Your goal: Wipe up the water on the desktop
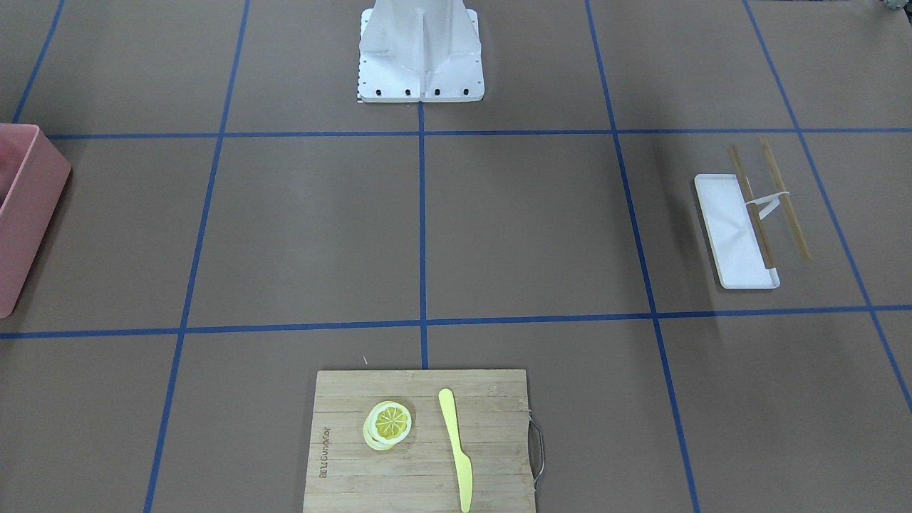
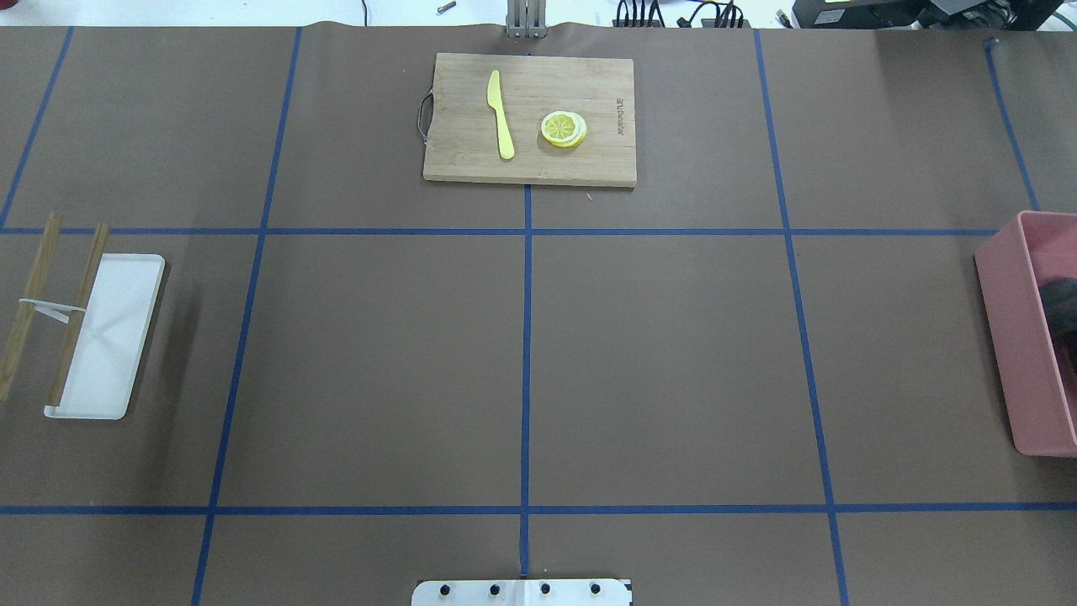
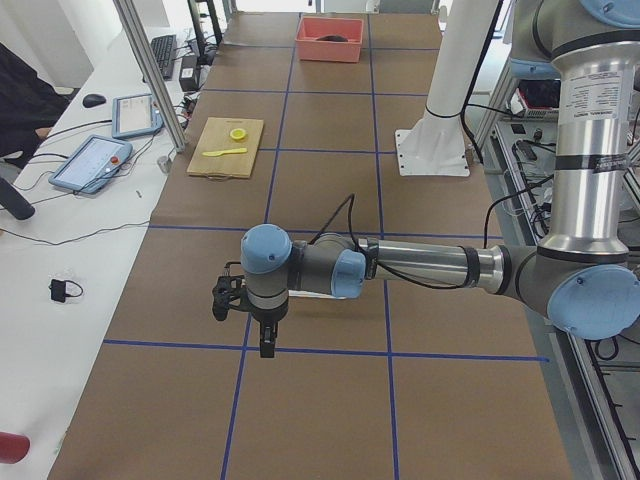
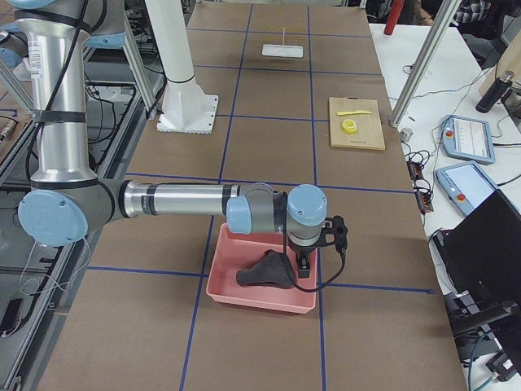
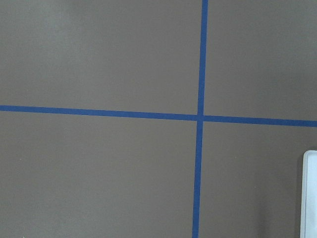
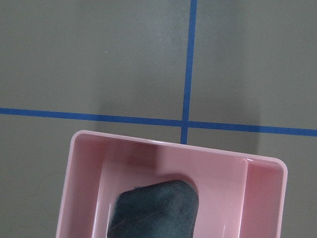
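Note:
The desktop [image 2: 656,362] is a matte brown surface divided by blue tape lines; I see no water on it in any view. A dark grey cloth [image 6: 153,208] lies in a pink bin [image 2: 1010,337] at the robot's right end. My right gripper [image 4: 305,265] hangs over that bin's rim, above the cloth [image 4: 264,273]. My left gripper [image 3: 265,345] hangs over a tape crossing at the left end. Both grippers show only in the side views, so I cannot tell whether they are open or shut.
A white tray [image 2: 109,337] with two wooden bars held up above it lies at the left end. A bamboo cutting board [image 2: 530,118] with a yellow knife [image 2: 501,114] and a lemon slice [image 2: 564,129] lies at the far middle. The robot's white base [image 1: 420,50] stands centrally.

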Robot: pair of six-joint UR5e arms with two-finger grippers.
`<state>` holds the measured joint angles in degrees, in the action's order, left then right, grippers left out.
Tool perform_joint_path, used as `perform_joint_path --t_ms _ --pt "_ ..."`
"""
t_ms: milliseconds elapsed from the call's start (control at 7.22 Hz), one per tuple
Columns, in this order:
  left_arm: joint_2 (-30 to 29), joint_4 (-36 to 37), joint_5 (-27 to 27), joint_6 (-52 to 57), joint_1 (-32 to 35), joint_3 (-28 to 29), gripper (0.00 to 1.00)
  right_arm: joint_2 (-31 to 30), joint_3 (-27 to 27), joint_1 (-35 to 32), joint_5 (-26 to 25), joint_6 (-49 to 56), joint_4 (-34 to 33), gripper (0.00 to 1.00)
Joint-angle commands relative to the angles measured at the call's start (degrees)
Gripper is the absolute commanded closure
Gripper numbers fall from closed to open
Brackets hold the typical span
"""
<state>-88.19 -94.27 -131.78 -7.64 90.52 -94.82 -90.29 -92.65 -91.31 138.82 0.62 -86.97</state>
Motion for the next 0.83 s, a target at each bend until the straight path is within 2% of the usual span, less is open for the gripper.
perform_joint_path --t_ms 0,138,692 --pt "0.04 -0.3 -0.15 0.0 0.0 0.16 0.02 -0.06 1.67 0.16 -0.12 0.17 0.13 0.0" --pt "-0.05 -0.3 -0.15 0.0 0.0 0.24 0.02 0.02 3.34 0.16 -0.21 0.52 0.31 0.0" --pt "-0.13 -0.21 -0.24 -0.09 0.0 0.24 0.02 0.64 3.09 0.16 -0.3 0.26 0.22 0.0"
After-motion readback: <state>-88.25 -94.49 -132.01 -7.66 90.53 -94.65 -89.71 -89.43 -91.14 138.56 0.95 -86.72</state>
